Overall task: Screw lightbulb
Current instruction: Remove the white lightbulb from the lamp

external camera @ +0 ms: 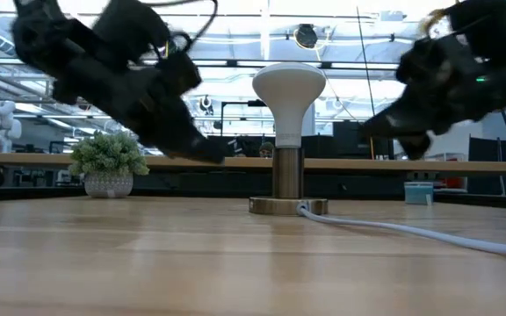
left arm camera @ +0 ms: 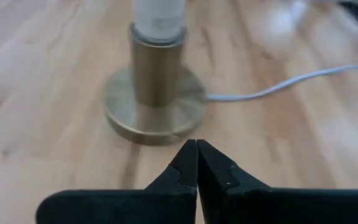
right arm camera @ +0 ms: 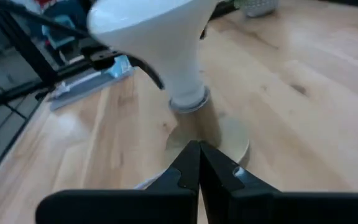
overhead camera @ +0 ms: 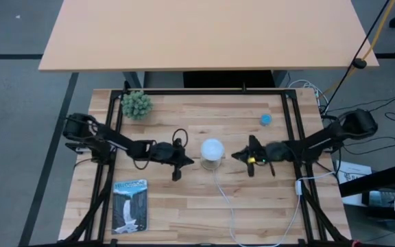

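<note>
Bulb [external camera: 288, 95] is standing upright in the brass socket [external camera: 288, 186] mid-table, cord [external camera: 411, 230] trailing off toward the front edge; looks seated already, though you can't tell how tight. Left gripper [overhead camera: 182, 162] and right gripper [overhead camera: 238, 156] sit either side of it, near but not touching, both pinched fully shut and holding nothing. If it needs more turns, you'd want to open one wide, grab the dome squarely, and twist gently; the socket base could slide.
</note>
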